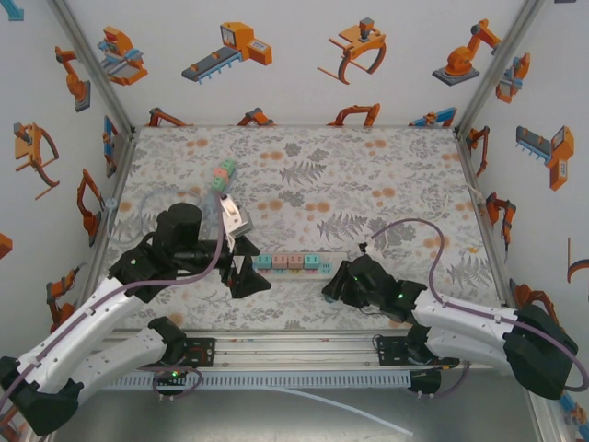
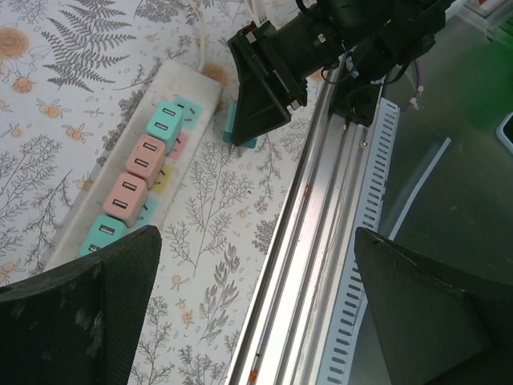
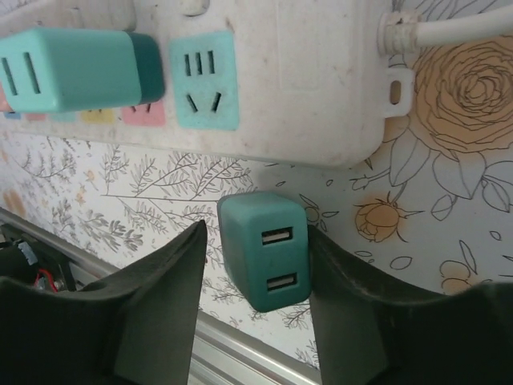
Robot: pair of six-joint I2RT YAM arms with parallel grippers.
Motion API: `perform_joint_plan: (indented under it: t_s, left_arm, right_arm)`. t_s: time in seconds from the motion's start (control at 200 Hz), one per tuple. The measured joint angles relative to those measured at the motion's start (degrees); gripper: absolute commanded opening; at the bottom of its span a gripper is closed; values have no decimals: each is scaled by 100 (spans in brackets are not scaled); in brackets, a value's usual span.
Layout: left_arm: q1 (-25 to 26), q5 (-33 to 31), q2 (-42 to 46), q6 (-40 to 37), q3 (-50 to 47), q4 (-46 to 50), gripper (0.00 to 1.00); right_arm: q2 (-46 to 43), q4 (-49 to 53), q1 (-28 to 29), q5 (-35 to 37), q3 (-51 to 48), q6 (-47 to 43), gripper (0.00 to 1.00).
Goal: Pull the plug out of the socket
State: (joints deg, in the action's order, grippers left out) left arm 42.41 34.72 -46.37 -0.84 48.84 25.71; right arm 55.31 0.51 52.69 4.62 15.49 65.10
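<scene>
The plug (image 3: 264, 261) is out of its socket (image 3: 204, 80) and lies on the table (image 3: 449, 200) just beside the strip (image 3: 304, 88), between the fingers of the right pincer (image 3: 258, 241), which stands released: one finger (image 3: 160, 313) is clear of it, the other looks to touch it. Lifting away askew could drag or tip the plug, and a nudge toward the near side could send it onto the rail (image 2: 321, 224), which runs close by. A sweep the other way could knock the strip or catch its cord (image 3: 449, 28). The left pincer (image 2: 258, 241) hangs wide open over the strip's far end, near the rail. Straight up looks the safest way out; beyond the strip the table lies open, the walls well apart
</scene>
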Motion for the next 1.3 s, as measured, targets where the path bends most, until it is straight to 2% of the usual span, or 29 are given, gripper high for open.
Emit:
perform_joint_plan:
  t_s: [0.29, 0.541, 0.681, 0.821, 0.956, 1.142, 1.297]
  left_arm:
    - [11, -299, 22, 15, 0, -2, 97]
    - [26, -1552, 22, 155, 0, 4, 97]
    - [31, -2205, 61, 308, 0, 20, 97]
    - [31, -3104, 118, 640, -2, 114, 97]
    - [-24, -3840, 120, 1095, -101, 208, 97]
    - [-282, -4179, 129, 1600, -380, 284, 97]
    - [-610, -4162, 160, 1906, -590, 267, 97]
  right_arm:
    - [-229, 286, 96, 275, 28, 118, 59]
    - [-1255, 1397, 109, 660, 35, 83, 61]
    - [-1912, 1777, 109, 920, 201, -356, 61]
    - [-2437, 1705, 109, 1349, 494, -1318, 62]
    - [-2745, 975, 109, 1792, 494, -2603, 62]
    - [-2649, -769, 109, 1812, 140, -4944, 66]
    - [-2024, -1412, 109, 1117, 122, -7149, 71]
